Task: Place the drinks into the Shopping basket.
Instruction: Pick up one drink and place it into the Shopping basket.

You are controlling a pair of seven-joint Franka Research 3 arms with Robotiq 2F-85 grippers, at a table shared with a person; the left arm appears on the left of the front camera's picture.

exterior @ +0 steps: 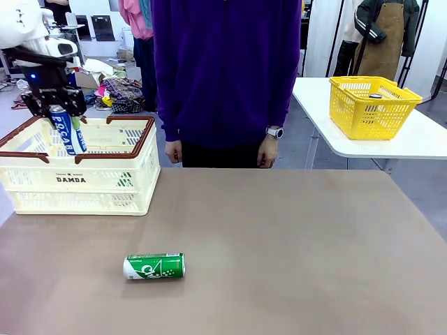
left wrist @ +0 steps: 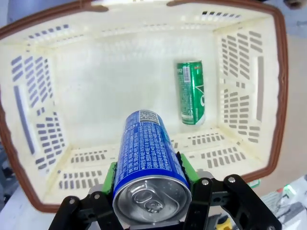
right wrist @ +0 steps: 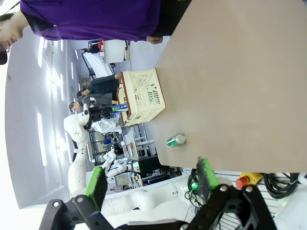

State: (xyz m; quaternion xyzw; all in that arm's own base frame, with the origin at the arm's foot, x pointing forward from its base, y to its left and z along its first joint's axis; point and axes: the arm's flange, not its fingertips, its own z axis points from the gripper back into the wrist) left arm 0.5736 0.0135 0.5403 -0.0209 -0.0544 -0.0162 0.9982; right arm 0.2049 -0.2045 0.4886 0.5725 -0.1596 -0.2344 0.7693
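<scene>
1. Blue can [exterior: 68, 130] is clamped in my left gripper [exterior: 64, 115], hanging slightly tilted over the open basket [exterior: 77, 180] at the far left of the brown table [exterior: 293, 237].
2. On the left wrist camera the left gripper [left wrist: 148, 165] has its green pads [left wrist: 111, 175] pressed against both sides of the blue can [left wrist: 144, 139] near its top. The jaws are partly closed round it.
3. That can's silver top faces the wrist camera and its base points down at the floor of the basket [left wrist: 41, 139], clear of it. From the front I cannot tell whether the base has dipped below the rim.
4. A 2nd green can [left wrist: 192, 93] lies on its side on the basket floor, close to 1 slotted wall and apart from the blue can.
5. A green can [exterior: 154, 266] lies on its side on the table, left of centre and nearer my side, well apart from the basket. Its silver end points to my left.
6. My right gripper [right wrist: 151, 179] has its fingers spread wide, with nothing between the pads [right wrist: 96, 186]. Its camera looks sideways across the table at the green can [right wrist: 175, 140] and, farther off, the basket [right wrist: 144, 96].
7. A person [exterior: 223, 70] in a purple top stands at the far edge. Both hands [exterior: 173, 151] hang down, touching nothing, and a watch [exterior: 275, 132] is on 1 wrist.
8. A yellow basket [exterior: 370, 108] sits on a white table [exterior: 419, 136] at the back right.
</scene>
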